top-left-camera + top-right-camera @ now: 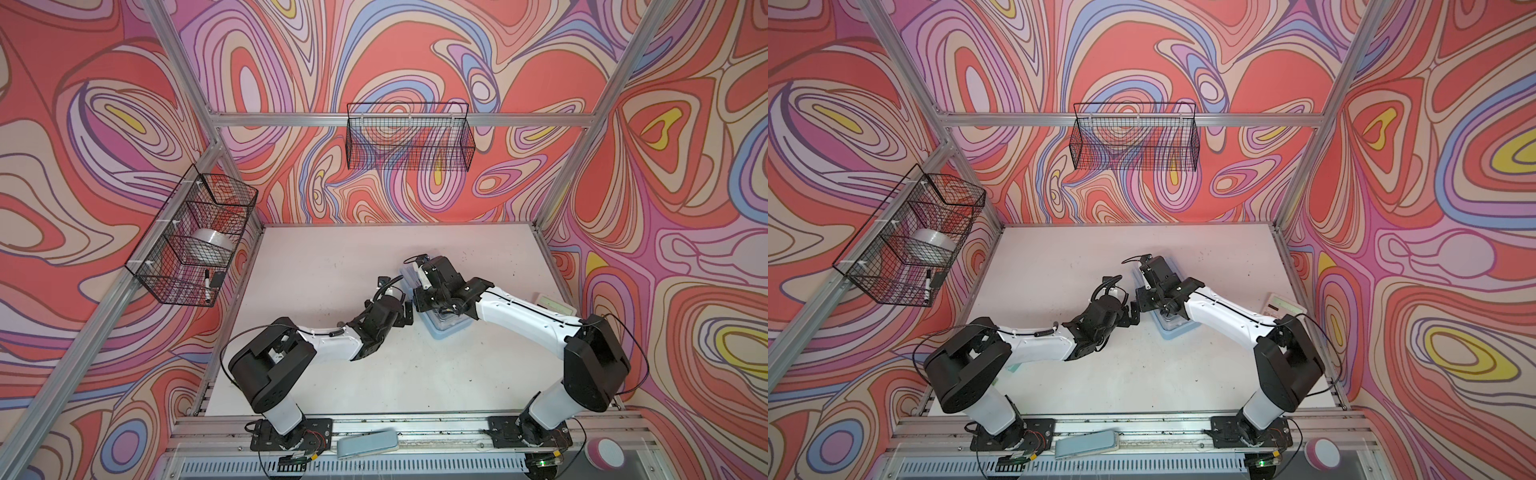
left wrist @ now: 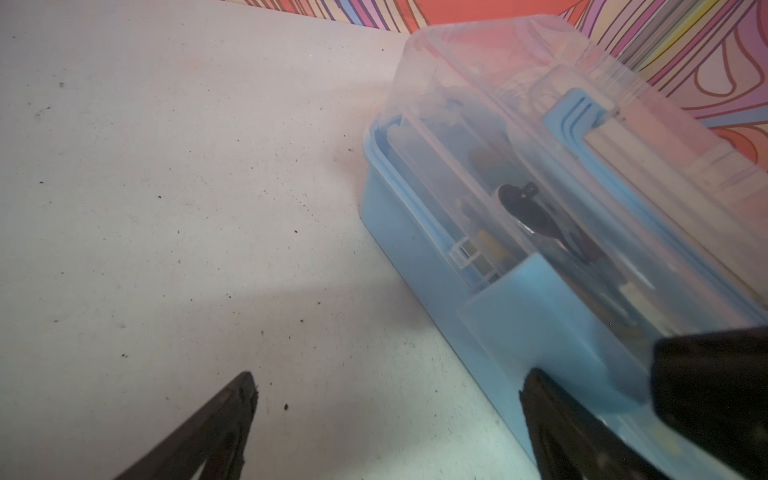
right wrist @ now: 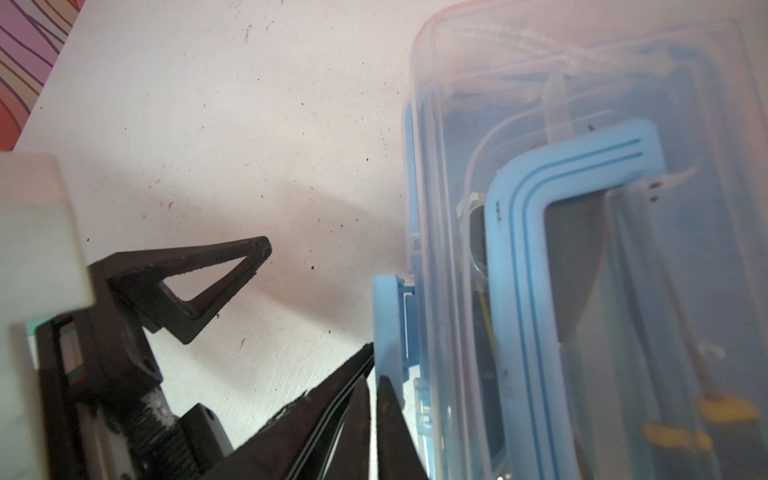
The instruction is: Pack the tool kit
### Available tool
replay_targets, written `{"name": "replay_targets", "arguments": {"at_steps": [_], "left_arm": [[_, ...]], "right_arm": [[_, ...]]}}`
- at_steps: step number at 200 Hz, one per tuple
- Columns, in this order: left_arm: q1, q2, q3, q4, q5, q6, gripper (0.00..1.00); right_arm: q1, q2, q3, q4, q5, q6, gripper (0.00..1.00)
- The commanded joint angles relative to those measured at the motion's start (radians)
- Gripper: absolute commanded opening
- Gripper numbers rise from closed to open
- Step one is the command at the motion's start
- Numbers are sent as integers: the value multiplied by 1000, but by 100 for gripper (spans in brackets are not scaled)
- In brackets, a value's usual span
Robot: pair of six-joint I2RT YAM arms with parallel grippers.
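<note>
Light blue plastic, a rectangular tool case with its clear lid down and a blue C-shaped handle lying on top, rests on our white table. At the case's blue side latch we see the right gripper, fingers pressed together, pinching nothing. Just beside the same case wall, the left gripper stands spread wide and empty. Inside, tools show only as blurs.

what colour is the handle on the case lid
Light blue; the handle shows best in the right wrist view.
</note>
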Motion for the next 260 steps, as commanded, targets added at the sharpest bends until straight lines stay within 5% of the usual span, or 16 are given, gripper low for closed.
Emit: {"name": "replay_targets", "arguments": {"at_steps": [1,260], "left_arm": [[9,11,-8,30,10,-18,100],[12,40,-7,71,32,-50,100]], "right_arm": [[7,19,24,-18,25,11,6],[7,52,43,-65,112,62,5]]}}
